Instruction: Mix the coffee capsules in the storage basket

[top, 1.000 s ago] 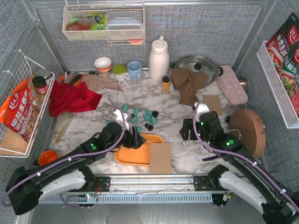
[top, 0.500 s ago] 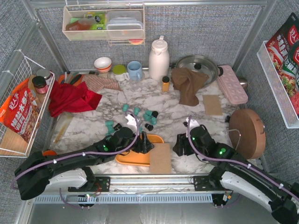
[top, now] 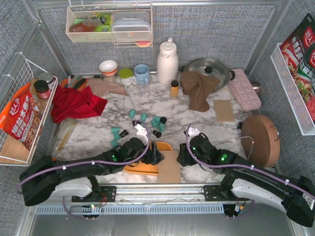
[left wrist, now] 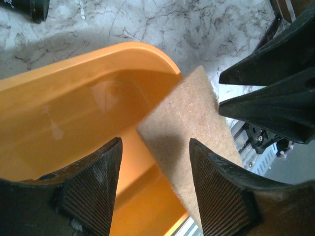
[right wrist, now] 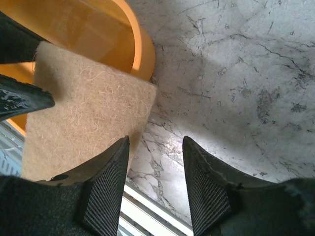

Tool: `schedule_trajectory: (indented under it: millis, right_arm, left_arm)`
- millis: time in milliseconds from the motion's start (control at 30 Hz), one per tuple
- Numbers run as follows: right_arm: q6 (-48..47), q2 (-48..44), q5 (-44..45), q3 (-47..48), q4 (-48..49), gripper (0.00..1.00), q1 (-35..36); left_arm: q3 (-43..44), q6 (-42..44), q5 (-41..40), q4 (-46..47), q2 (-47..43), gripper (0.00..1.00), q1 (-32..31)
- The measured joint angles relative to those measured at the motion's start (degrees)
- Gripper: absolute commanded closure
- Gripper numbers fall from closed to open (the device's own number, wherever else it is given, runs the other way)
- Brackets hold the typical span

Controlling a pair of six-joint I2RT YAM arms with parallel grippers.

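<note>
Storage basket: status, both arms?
Left gripper open, over the storage basket. Right gripper open, beside the tan mat. Coffee capsules loose on the marble, none seen inside. Mat overlaps basket rim.

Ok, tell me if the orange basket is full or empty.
Empty where visible: the storage basket shows bare floor; the coffee capsules lie outside it.
</note>
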Motion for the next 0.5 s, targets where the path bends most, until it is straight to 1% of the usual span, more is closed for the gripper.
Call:
schedule_trajectory:
  millis: [167,267,333,500]
  right_arm:
    - [0.2,0.8,0.9,-0.1,1.5,0.50,0.4]
    - [0.2,1.4,1.2,-0.5,1.7,0.50,0.4]
    - [0.3,1.5,1.4,-0.6,1.7,0.50,0.5]
    - [0.3,1.0,1.9,-0.6,1.6,0.50,0.7]
  left_arm:
    - [-0.3,-1.0,0.2,2.1,2.0,0.38,-0.9]
    - [-0.4,-1.4,0.2,3.6,2.4,0.43,-1.2]
    - [-0.7,-1.6,0.2,5.2,2.1,0.50,-1.3]
    - [-2.0,-2.2,0.4,9.2,0.5,0.81,-1.4]
